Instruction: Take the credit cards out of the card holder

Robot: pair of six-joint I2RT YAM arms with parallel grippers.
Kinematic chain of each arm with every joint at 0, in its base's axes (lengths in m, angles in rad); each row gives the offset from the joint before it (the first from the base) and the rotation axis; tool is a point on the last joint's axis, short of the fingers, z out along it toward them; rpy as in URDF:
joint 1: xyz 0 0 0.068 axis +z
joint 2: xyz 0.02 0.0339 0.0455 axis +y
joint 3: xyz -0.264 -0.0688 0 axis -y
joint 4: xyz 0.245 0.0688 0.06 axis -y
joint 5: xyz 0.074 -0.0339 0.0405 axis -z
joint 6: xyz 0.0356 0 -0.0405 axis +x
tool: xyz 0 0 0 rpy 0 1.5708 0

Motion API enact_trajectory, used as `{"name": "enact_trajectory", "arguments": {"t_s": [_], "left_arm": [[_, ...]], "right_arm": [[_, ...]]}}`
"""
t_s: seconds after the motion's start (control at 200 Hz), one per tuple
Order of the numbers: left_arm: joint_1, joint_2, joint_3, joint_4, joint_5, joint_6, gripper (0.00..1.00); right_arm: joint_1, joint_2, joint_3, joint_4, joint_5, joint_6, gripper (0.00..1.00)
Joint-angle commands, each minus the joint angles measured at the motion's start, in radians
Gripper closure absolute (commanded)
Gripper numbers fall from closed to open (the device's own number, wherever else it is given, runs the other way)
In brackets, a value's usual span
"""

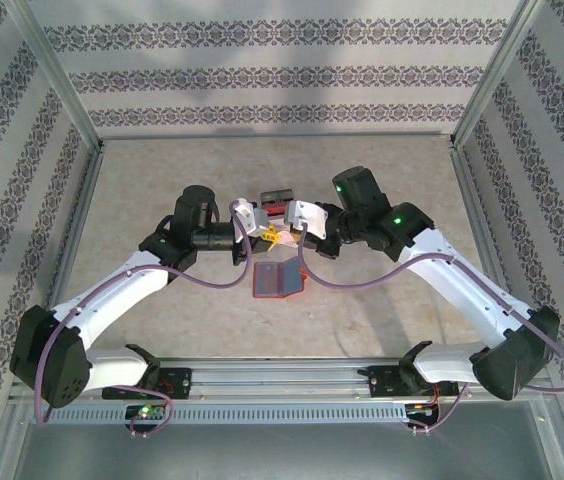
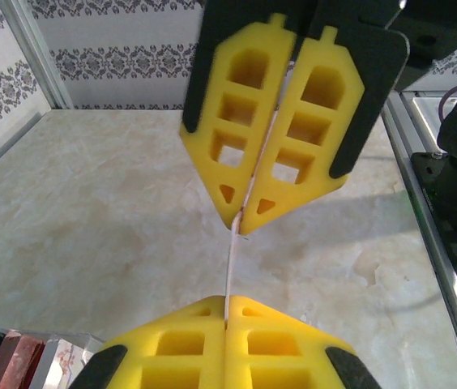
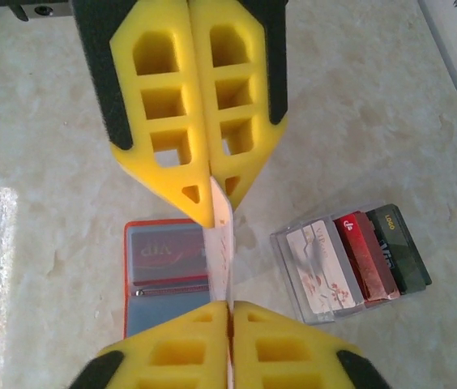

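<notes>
The orange card holder point(image 1: 277, 280) lies open and flat on the table below both grippers, and a red card sits in its clear upper pocket point(image 3: 164, 253). A pale credit card point(image 3: 221, 247) hangs in the air, held edge-on at both ends. My left gripper point(image 2: 227, 301) is shut on one end of the card point(image 2: 230, 263). My right gripper point(image 3: 230, 305) pinches the other end with its pads close together. The two grippers meet tip to tip at mid-table, the left gripper point(image 1: 261, 233) beside the right gripper point(image 1: 289, 232).
A clear tray point(image 3: 287, 243) with a pale card, a red one and a dark one stands just behind the card holder point(image 3: 129, 279); from above the tray point(image 1: 277, 203) lies behind the grippers. Patterned walls enclose the table on three sides.
</notes>
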Motion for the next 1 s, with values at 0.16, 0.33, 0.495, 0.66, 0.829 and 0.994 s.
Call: {"name": "enact_trajectory", "arguments": {"t_s": [0.16, 0.33, 0.495, 0.66, 0.829, 0.994], "left_arm": [[-0.011, -0.032, -0.014, 0.083, 0.02, -0.027, 1.0], [-0.011, -0.035, -0.02, 0.093, 0.019, -0.036, 1.0], [-0.011, -0.046, -0.032, 0.086, -0.001, -0.032, 0.94], [-0.012, -0.079, -0.086, 0.094, -0.088, -0.036, 0.58], [-0.012, -0.169, -0.2, 0.12, -0.306, -0.089, 0.34], [-0.012, -0.284, -0.3, 0.077, -0.558, -0.185, 0.23]], "right_arm": [[-0.024, 0.016, 0.004, 0.024, -0.112, 0.019, 0.75], [-0.026, 0.031, 0.011, 0.024, -0.115, 0.017, 0.82], [-0.03, 0.032, 0.016, 0.016, -0.1, 0.004, 0.98], [-0.035, 0.059, 0.051, -0.031, -0.07, -0.027, 1.0], [-0.035, 0.125, 0.101, -0.063, 0.034, -0.082, 1.0], [-0.024, 0.239, 0.19, -0.106, 0.166, -0.153, 1.0]]}}
